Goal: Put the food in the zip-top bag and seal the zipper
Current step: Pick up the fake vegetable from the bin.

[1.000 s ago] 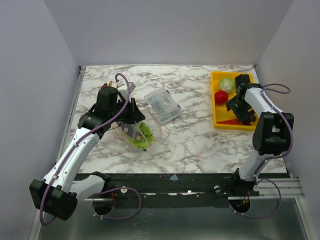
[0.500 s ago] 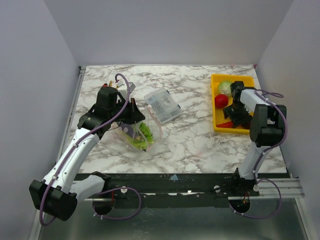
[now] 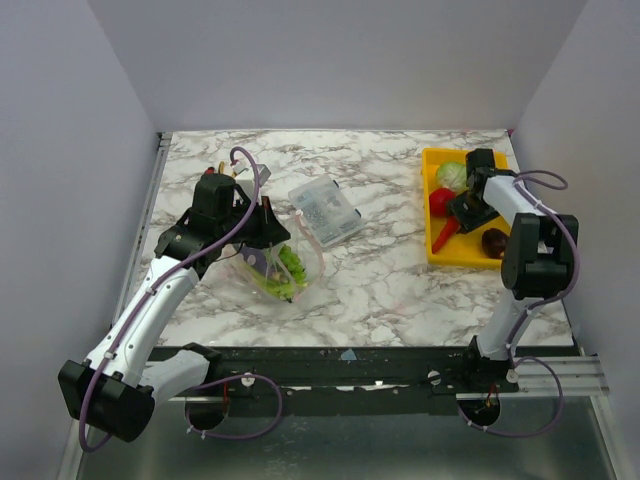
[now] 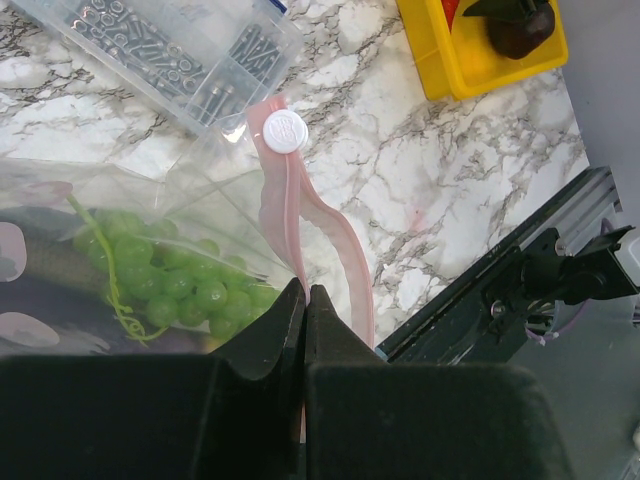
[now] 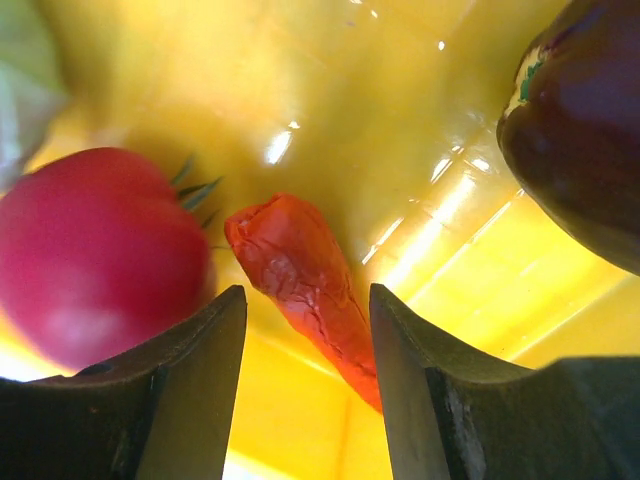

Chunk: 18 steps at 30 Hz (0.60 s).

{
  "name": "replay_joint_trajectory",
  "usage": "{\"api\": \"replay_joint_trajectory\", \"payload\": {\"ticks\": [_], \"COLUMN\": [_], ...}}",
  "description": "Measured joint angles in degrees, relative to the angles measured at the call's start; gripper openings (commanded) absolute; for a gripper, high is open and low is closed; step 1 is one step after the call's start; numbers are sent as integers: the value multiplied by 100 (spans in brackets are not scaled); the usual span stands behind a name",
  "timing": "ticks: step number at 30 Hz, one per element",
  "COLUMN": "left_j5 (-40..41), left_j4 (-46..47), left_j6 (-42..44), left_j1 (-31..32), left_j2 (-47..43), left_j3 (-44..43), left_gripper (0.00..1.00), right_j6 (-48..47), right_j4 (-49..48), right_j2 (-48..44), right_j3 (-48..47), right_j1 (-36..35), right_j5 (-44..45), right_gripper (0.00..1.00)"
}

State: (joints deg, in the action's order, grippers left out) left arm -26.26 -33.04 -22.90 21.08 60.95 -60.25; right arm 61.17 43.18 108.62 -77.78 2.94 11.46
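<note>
Clear zip-top bag [image 3: 275,262] is lying toward table's left edge w/ grape bunch [image 4: 170,280] inside. Far-right corner: yellow tray [image 3: 432,165] is holding cabbage [image 3: 452,176], red fruit [image 5: 95,250], red pepper [image 5: 300,275], maroon piece [image 3: 495,241]. Raised above table, left gripper [image 4: 305,300] is pinching pink zipper [image 4: 300,210], fingers pressed together; right gripper [image 5: 305,292] is reaching into tray, fingers spread astride pepper.

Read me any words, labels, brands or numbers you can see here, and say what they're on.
No readable text in any view.
The white slider on the pink zipper bears a faint raised mark, too blurred to read.
The clear screw box and yellow tray show no label.
</note>
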Motion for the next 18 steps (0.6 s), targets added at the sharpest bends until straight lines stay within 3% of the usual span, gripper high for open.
{"api": "replay_joint_trajectory", "payload": {"ticks": [6,12,18], "left_j5": [0,0,-2], "left_j4": [0,0,2], "left_j6": [0,0,0], "left_j1": [0,0,0], "left_j2": [0,0,0], "left_j3": [0,0,0], "left_gripper": [0,0,0], "right_j6": [-376,-1379,-2081], "right_j4": [-332,-767,-1241], "right_j2": [-553,-595,-1023], "right_j3": [42,420,1668], "right_j1": [0,-37,-155], "right_j5": [98,-33,-173], "right_gripper": [63,67,58]}}
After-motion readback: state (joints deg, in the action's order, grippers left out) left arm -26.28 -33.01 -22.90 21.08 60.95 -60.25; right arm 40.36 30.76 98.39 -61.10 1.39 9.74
